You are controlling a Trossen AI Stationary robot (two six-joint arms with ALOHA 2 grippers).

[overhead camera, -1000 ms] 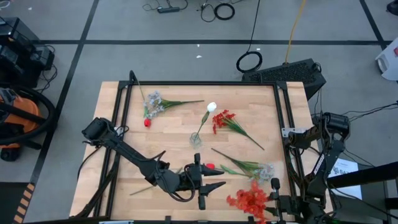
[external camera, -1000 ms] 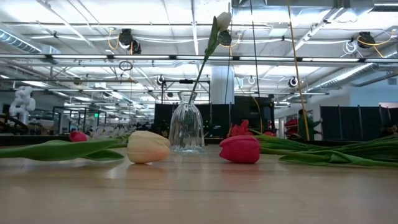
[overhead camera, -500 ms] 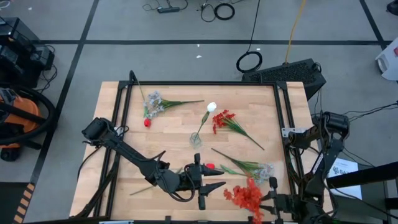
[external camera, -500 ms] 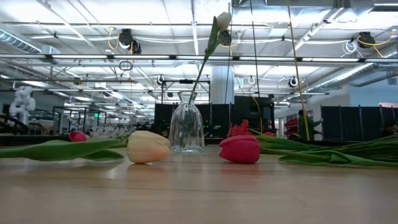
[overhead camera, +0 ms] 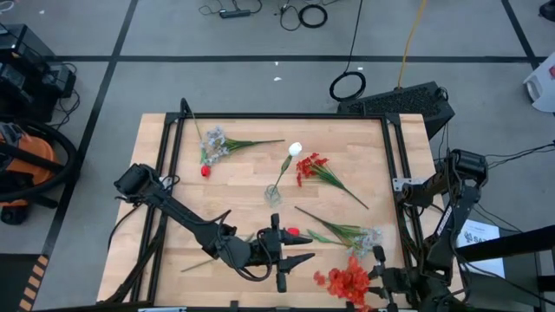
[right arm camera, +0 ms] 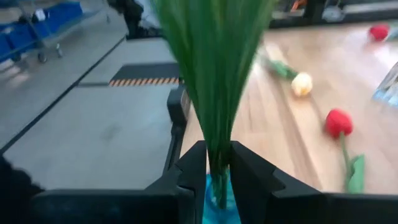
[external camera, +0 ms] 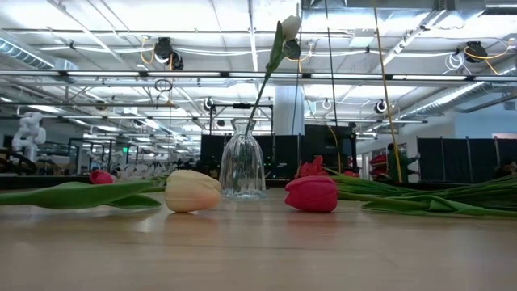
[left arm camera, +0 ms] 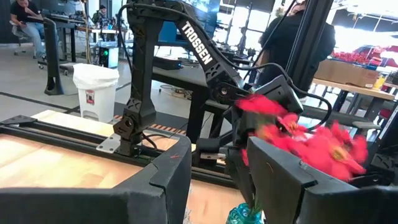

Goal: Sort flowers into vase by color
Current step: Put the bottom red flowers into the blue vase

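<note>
My right gripper (overhead camera: 375, 279), at the table's near right corner, is shut on a red clustered flower (overhead camera: 347, 282). My left gripper (overhead camera: 305, 249) is open just near of a red tulip (overhead camera: 293, 232) and touches nothing. A glass vase (external camera: 242, 162) holds one white tulip (external camera: 289, 26). A peach tulip (external camera: 192, 191) lies on its side by the red tulip (external camera: 312, 194). On the table lie a second red cluster (overhead camera: 310, 166), two pale sprays (overhead camera: 214, 143) (overhead camera: 368, 236) and a small red tulip (overhead camera: 205, 171). My right gripper pinches the red cluster's green stem bunch (right arm camera: 217, 163) between its two fingers. The stems rise straight out of the fingers. The blooms (left arm camera: 298, 134) point toward the table's left and appear lifted off the table.
Black frame rails (overhead camera: 173, 147) run along the table's left and right sides. My left arm (overhead camera: 191, 221) stretches across the near left part of the table. Bare wood (overhead camera: 347, 147) shows at the far right. People (left arm camera: 292, 37) stand in the room beyond.
My right gripper has turned in place with the red cluster. The blooms have swung a little toward the table's left and back. My left arm has kept still.
</note>
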